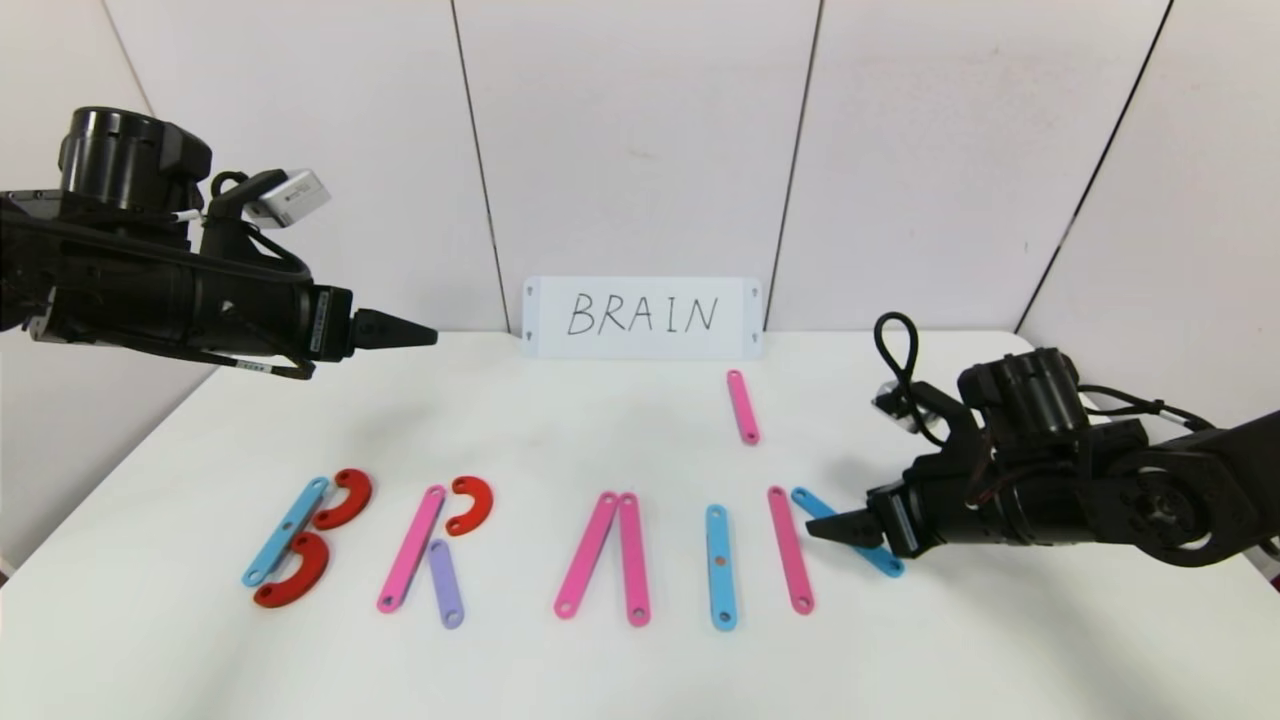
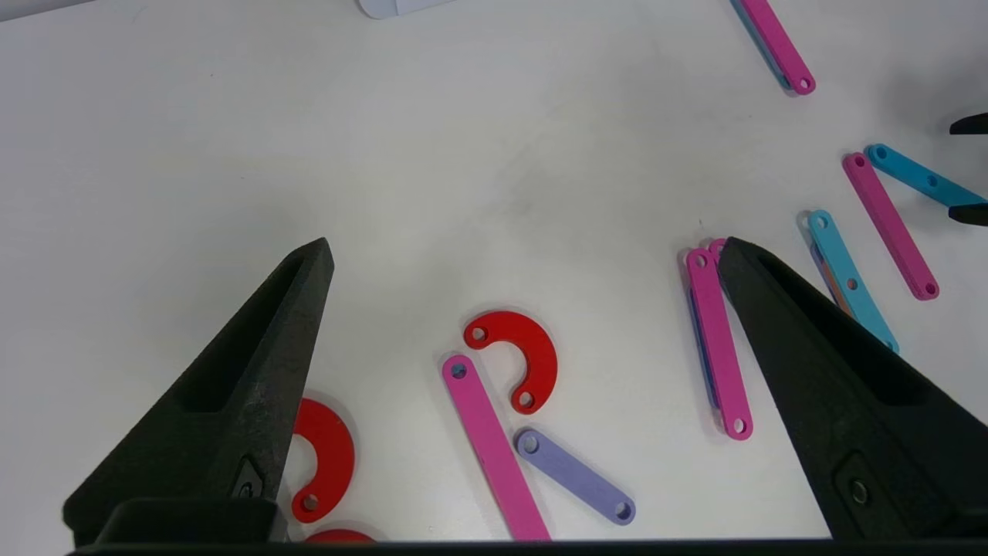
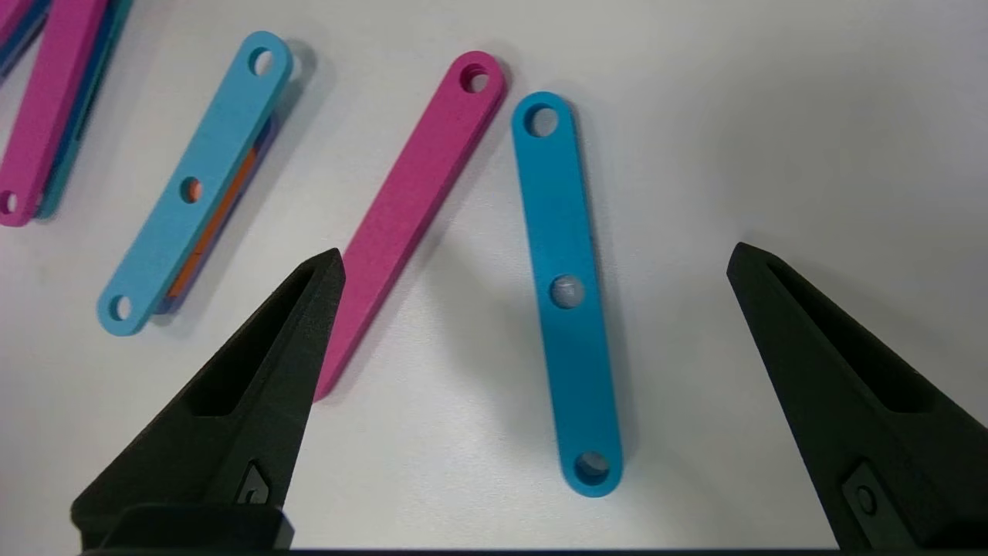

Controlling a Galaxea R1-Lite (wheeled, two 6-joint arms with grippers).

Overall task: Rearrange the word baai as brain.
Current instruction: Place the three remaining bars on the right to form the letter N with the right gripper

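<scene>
- right claw (image 1: 835, 528) hangs low over the table (image 1: 640, 660) with its jaws wide apart and empty, straddling the blue strip (image 3: 567, 293) that slants beside the pink strip (image 3: 409, 224) at the right end of the row.
- left claw (image 1: 425, 331) is parked high at the left, above the table's far edge; the left wrist view shows its jaws apart and holding nothing.
- letters (image 1: 560, 545) run along the near part of the table: b, r, a and i look built, while the n seems to have only its pink upright and blue diagonal.
- spare pink strip (image 1: 743, 406) lies apart, near the white card (image 1: 643, 318), and is likely the missing last stroke.
- strips look thin, light, stiff and smooth; lying flat, they leave little edge to catch, so i would pinch across the narrow width near the middle.
- a careless pinch could slide the blue strip into the pink one, which it nearly touches at its far end; the blue i strip (image 3: 197, 181) lies near beyond that.
</scene>
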